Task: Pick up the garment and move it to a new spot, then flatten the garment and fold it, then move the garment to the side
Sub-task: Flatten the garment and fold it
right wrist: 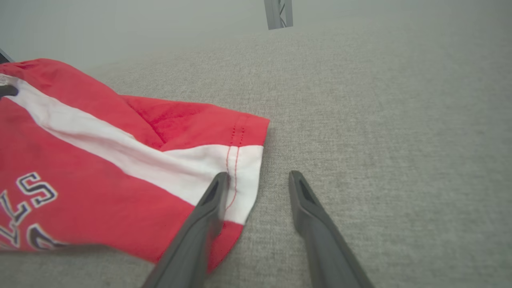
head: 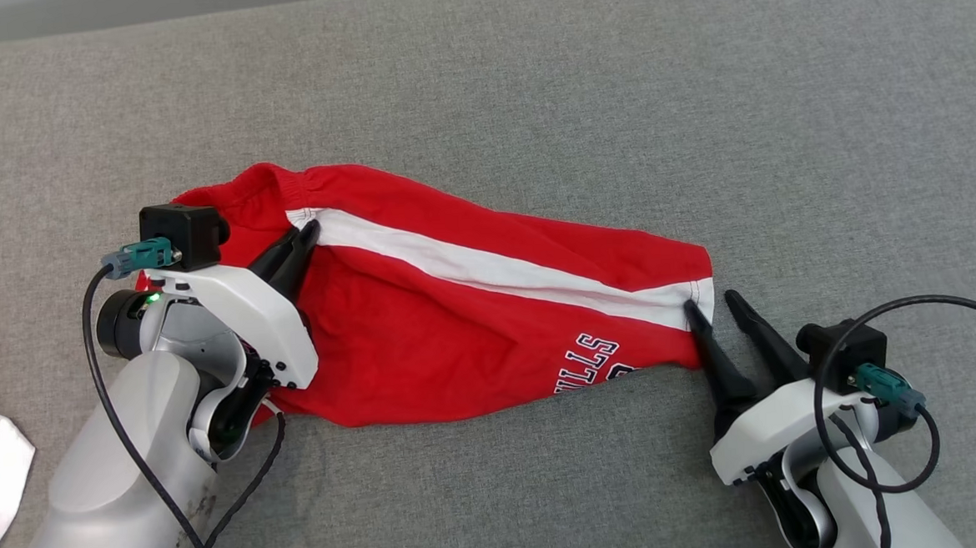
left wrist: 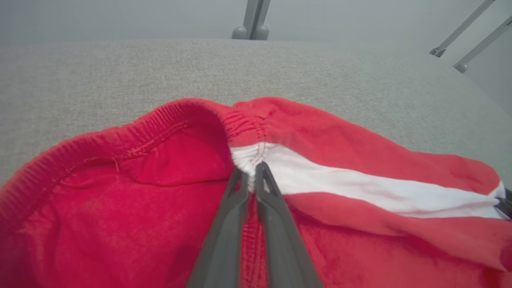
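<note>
Red garment [head: 457,326] lies spread on the grey surface [head: 527,71]. Left hand [left wrist: 251,176] clamped on its waistband [left wrist: 120,146] at the white stripe [left wrist: 360,188]. Right hand [right wrist: 259,176] open at its hem [right wrist: 245,132], one finger over the cloth.

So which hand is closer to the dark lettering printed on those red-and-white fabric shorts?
Right. The right hand straddles the hem just beside the dark lettering; the left hand pinches the waistband at the far end of the red-and-white fabric shorts.
</note>
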